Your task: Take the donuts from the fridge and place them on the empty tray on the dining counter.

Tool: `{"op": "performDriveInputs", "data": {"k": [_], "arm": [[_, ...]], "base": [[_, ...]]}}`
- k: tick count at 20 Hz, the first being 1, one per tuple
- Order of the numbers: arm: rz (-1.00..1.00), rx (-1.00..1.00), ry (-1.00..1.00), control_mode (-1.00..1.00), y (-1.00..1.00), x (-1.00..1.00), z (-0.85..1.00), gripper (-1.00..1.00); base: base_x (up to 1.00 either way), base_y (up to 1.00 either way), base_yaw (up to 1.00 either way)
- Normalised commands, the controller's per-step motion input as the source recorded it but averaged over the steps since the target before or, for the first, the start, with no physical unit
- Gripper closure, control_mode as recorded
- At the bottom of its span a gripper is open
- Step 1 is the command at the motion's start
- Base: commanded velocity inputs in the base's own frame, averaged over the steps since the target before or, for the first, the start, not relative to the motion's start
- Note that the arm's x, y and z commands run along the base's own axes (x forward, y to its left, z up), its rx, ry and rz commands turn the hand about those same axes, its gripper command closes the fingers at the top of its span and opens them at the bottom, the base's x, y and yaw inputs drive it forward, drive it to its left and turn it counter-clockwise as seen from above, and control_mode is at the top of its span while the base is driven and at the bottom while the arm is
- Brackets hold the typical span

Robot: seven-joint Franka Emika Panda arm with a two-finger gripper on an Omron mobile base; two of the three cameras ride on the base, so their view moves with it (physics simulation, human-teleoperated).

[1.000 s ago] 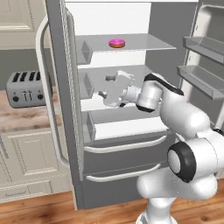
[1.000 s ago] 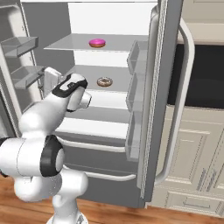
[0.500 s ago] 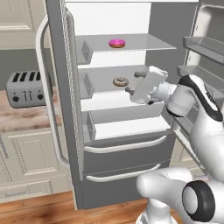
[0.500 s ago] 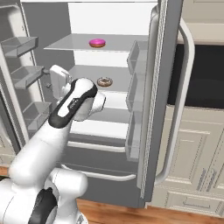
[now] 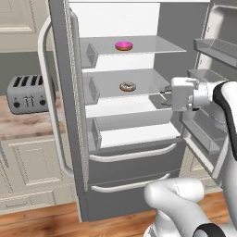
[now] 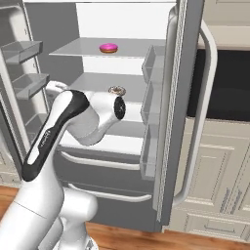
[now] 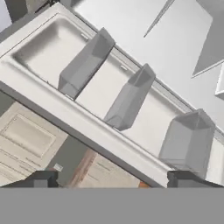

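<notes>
Open fridge (image 5: 65, 115), both doors swung wide; pink donut (image 5: 123, 45) on its top shelf, speckled donut (image 5: 127, 86) on the shelf below. The arm's hand (image 5: 178, 94), a second ago in front of the middle shelf near the speckled donut, has swung toward the fridge's right-hand door, well apart from both donuts; fingers (image 7: 41, 179) spread wide, holding nothing; they now face the grey bins (image 7: 127, 98) of the fridge's left door. A toaster (image 5: 28, 93) stands on the counter (image 5: 23, 125) left of the fridge.

Speckled donut (image 6: 117, 91) — lower edge hidden behind arm.
</notes>
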Motion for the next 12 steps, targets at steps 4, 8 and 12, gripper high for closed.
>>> {"op": "performDriveInputs", "data": {"k": [4,8,12], "arm": [[-0.26,-0.6,-0.04,-1.0,-0.02,-0.03,-0.09,-1.0],[-0.27,-0.39,0.05,-1.0,-0.15,-0.15,-0.01,-1.0],[-0.2,-0.25,0.06,-1.0,-0.05,-0.29,-0.03,-1.0]], "base": [[0.0,0.0,0.0],[0.0,0.0,0.0],[0.0,0.0,0.0]]}}
